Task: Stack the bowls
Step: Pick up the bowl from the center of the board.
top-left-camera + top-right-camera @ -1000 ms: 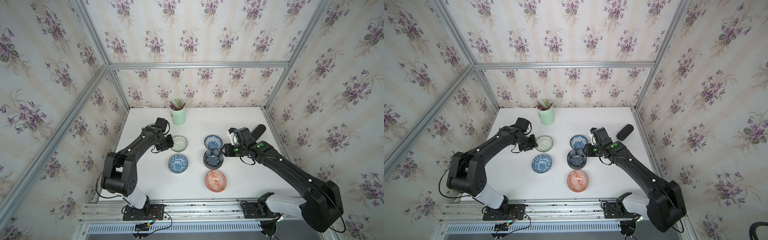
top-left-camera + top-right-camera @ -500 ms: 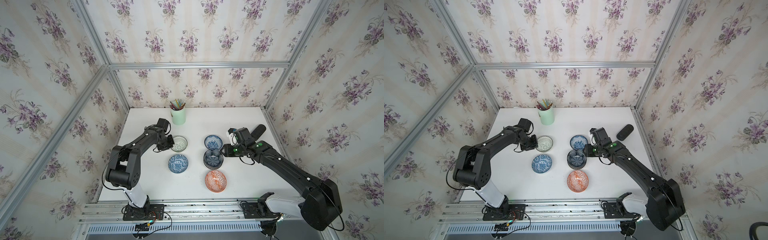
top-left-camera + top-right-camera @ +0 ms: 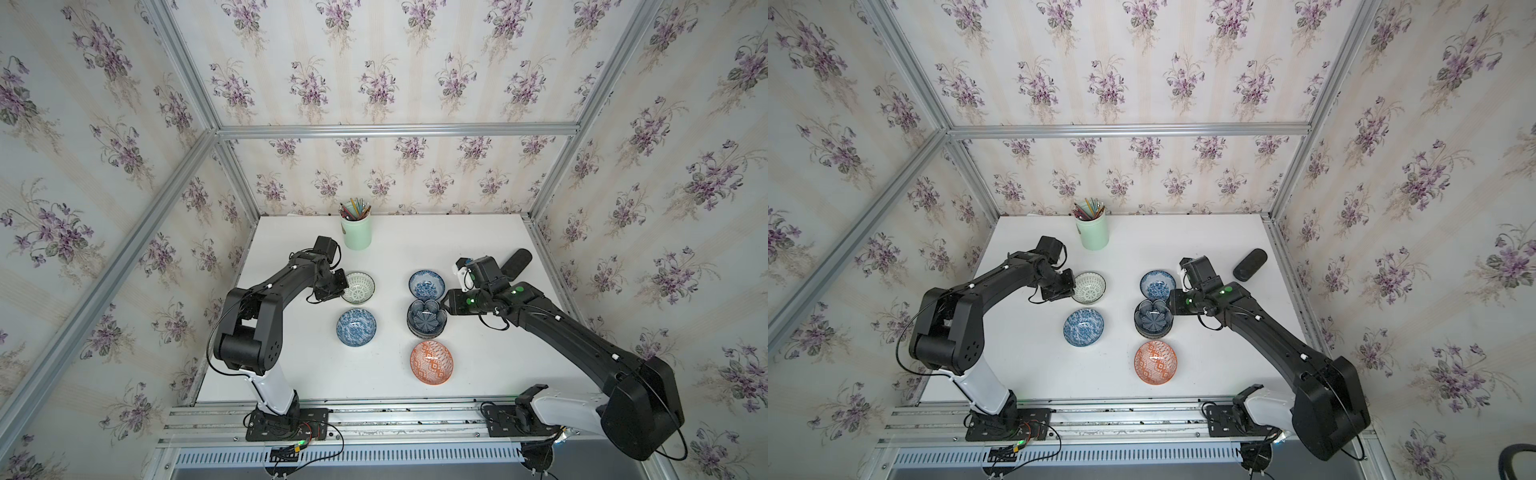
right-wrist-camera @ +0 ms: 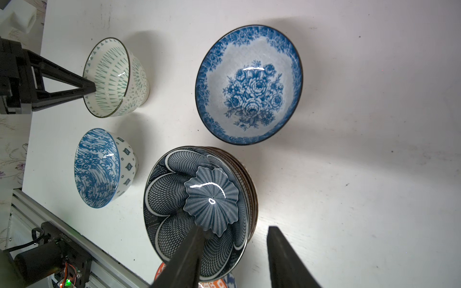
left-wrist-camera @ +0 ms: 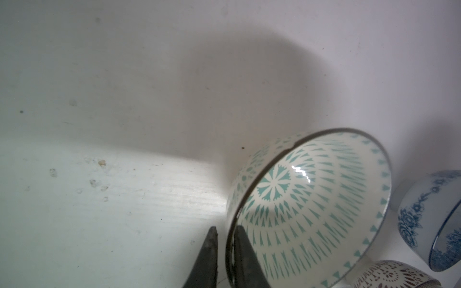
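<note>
The white-green bowl (image 3: 358, 287) (image 3: 1089, 287) (image 5: 311, 212) stands at the middle left of the table. My left gripper (image 3: 343, 291) (image 5: 225, 228) is closing on its near rim, one finger inside and one outside. A dark petal-shaped bowl (image 3: 427, 318) (image 4: 199, 199) tops a stack of bowls. My right gripper (image 3: 445, 304) (image 4: 235, 228) is open astride that stack's rim, touching nothing that I can see. Three bowls stand alone: a blue-white floral bowl (image 3: 425, 284) (image 4: 249, 84), a second blue-white bowl (image 3: 356, 327) (image 4: 97, 169), and an orange geometric bowl (image 3: 431, 363).
A mint-green cup of pencils (image 3: 356, 232) (image 3: 1092, 232) stands at the back, behind the left gripper. A black oblong object (image 3: 515, 262) (image 3: 1250, 259) lies at the right edge. Papered walls enclose three sides, and a metal rail (image 3: 374, 415) runs along the front.
The left jaws have narrowed onto the white-green bowl's rim, and the left arm's elbow has shifted. The right arm and the bowls have hardly moved.
</note>
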Controlling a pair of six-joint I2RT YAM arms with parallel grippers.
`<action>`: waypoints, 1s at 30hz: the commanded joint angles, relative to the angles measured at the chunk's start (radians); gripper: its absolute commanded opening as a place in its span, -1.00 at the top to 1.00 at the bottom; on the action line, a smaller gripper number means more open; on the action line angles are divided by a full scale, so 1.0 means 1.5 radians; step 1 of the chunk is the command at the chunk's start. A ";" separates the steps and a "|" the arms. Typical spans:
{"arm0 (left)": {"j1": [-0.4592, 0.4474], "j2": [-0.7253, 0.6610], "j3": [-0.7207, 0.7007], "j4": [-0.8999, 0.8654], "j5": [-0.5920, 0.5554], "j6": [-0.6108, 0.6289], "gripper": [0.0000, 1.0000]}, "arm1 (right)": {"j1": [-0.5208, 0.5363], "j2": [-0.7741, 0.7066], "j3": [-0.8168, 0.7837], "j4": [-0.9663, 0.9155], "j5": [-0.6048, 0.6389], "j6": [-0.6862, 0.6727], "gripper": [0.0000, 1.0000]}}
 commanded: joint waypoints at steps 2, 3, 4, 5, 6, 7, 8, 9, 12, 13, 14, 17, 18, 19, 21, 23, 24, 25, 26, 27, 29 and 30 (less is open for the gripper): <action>0.003 0.001 0.005 -0.002 0.002 0.013 0.80 | 0.001 0.000 -0.001 -0.002 0.010 -0.003 0.06; 0.003 0.000 0.006 -0.003 0.003 0.013 0.85 | 0.001 0.000 -0.003 -0.002 0.009 -0.002 0.07; 0.004 -0.001 0.008 -0.004 0.003 0.014 0.91 | 0.001 0.001 -0.003 -0.002 0.008 -0.003 0.07; 0.004 -0.001 0.010 -0.005 0.003 0.015 0.95 | 0.001 0.000 -0.003 -0.002 0.008 -0.003 0.07; 0.004 -0.001 0.014 -0.009 0.003 0.015 1.00 | 0.001 0.000 -0.003 -0.002 0.008 -0.003 0.07; 0.005 -0.002 0.018 -0.011 0.003 0.017 1.00 | 0.001 0.000 -0.003 -0.002 0.008 -0.003 0.07; 0.005 -0.001 0.021 -0.013 0.003 0.019 1.00 | 0.001 0.000 -0.002 -0.001 0.008 -0.003 0.07; 0.006 -0.002 0.025 -0.017 0.003 0.020 1.00 | 0.001 -0.001 -0.001 -0.003 0.009 -0.003 0.07; 0.008 -0.006 0.045 -0.035 0.002 0.025 1.00 | 0.001 -0.004 0.003 -0.005 0.013 -0.004 0.08; 0.008 -0.008 0.054 -0.045 0.001 0.028 1.00 | 0.001 -0.004 0.005 -0.005 0.012 -0.003 0.08; 0.009 -0.012 0.063 -0.059 0.001 0.031 1.00 | 0.001 -0.004 0.007 -0.007 0.012 -0.003 0.08; 0.008 -0.035 0.101 -0.118 0.021 0.033 1.00 | 0.001 -0.002 0.018 -0.014 0.007 -0.003 0.08; 0.004 -0.050 0.108 -0.134 0.035 0.036 1.00 | 0.001 -0.002 0.022 -0.016 0.003 -0.003 0.08; 0.002 -0.066 0.117 -0.153 0.044 0.039 1.00 | 0.001 -0.004 0.025 -0.017 -0.001 -0.001 0.08; -0.014 -0.097 0.134 -0.198 0.054 0.050 1.00 | 0.001 -0.009 0.033 -0.021 -0.012 0.003 0.08; -0.033 -0.128 0.143 -0.246 0.052 0.060 1.00 | 0.001 -0.016 0.045 -0.029 -0.029 0.007 0.08; -0.042 -0.141 0.145 -0.262 0.052 0.064 1.00 | 0.001 -0.021 0.052 -0.032 -0.041 0.009 0.08; -0.054 -0.157 0.145 -0.280 0.052 0.066 1.00 | 0.001 -0.027 0.057 -0.035 -0.055 0.008 0.08; -0.066 -0.174 0.143 -0.294 0.051 0.067 1.00 | 0.001 -0.027 0.066 -0.041 -0.071 0.006 0.08; -0.087 -0.186 0.140 -0.303 0.048 0.064 1.00 | 0.001 -0.027 0.077 -0.050 -0.086 0.005 0.08; -0.133 -0.215 0.131 -0.309 0.035 0.052 1.00 | 0.002 -0.028 0.097 -0.062 -0.112 0.002 0.08; -0.154 -0.218 0.128 -0.311 0.034 0.044 1.00 | 0.003 -0.030 0.103 -0.063 -0.122 0.002 0.09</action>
